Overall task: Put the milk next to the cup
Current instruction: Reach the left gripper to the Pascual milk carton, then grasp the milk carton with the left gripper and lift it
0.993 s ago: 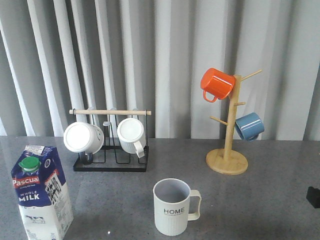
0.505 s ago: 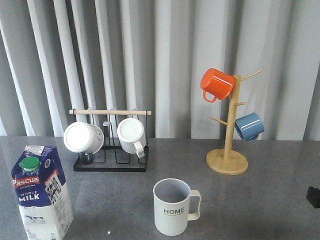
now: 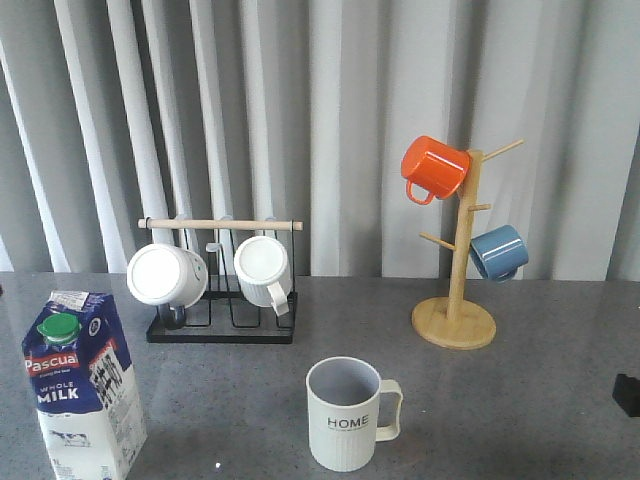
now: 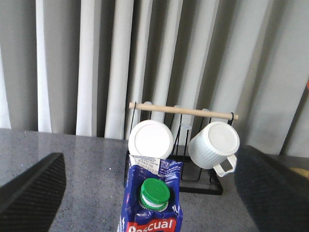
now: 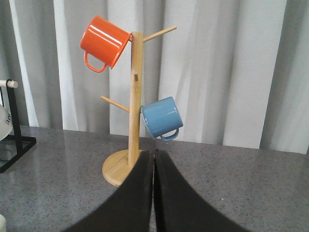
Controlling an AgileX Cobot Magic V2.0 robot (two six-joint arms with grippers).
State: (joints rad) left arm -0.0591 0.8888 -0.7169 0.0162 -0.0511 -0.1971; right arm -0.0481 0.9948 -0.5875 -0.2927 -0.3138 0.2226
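Observation:
The milk (image 3: 85,395) stands upright at the table's front left, a blue and white carton with a green cap. In the left wrist view the milk (image 4: 166,174) sits low in the middle. My left gripper (image 4: 149,152) is open, with one dark finger far out on each side of the carton, not touching it. The cup (image 3: 345,415), off-white and ribbed with "HOME" lettering, stands at the front centre, handle to the right, well right of the milk. My right gripper (image 5: 154,151) is shut and empty, pointing at the wooden mug tree; a dark part of it (image 3: 628,393) shows at the right edge.
A black wire rack (image 3: 222,328) with a wooden bar holds two plain white ribbed mugs (image 3: 166,274) behind the milk. A wooden mug tree (image 3: 455,325) at back right carries an orange mug (image 3: 433,168) and a blue mug (image 3: 497,252). A grey curtain hangs behind.

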